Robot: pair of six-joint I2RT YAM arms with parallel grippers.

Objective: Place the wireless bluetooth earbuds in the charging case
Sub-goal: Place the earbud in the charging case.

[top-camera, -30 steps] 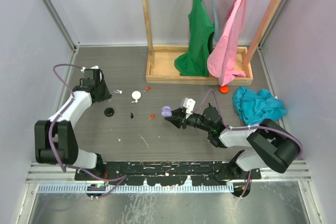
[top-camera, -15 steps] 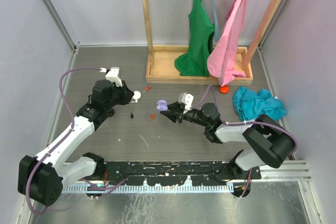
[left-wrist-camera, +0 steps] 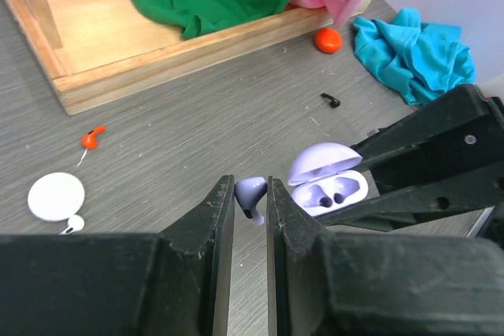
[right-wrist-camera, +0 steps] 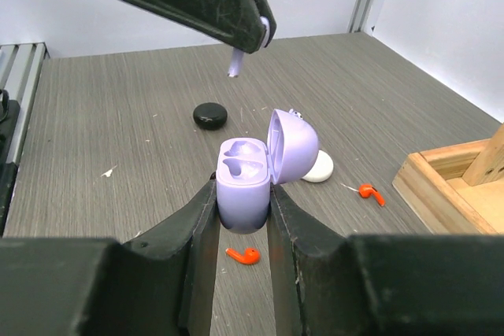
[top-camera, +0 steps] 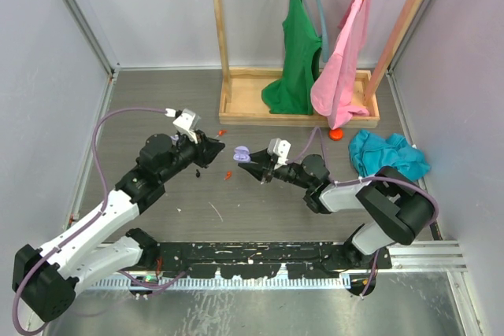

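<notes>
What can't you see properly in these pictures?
Left wrist view: the left gripper hides part of the lilac earbud.
Right wrist view: the right gripper hides the case's bottom.
Top view: the case's holes are too small to see.

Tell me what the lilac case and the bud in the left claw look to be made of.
The charging case: looks like smooth moulded plastic, lilac, satin to slightly glossy; soft highlight on the domed lid, crisp moulded wells. The lilac earbud: likely the same hard plastic, faint shine on its rounded head; too small to be sure.
</notes>
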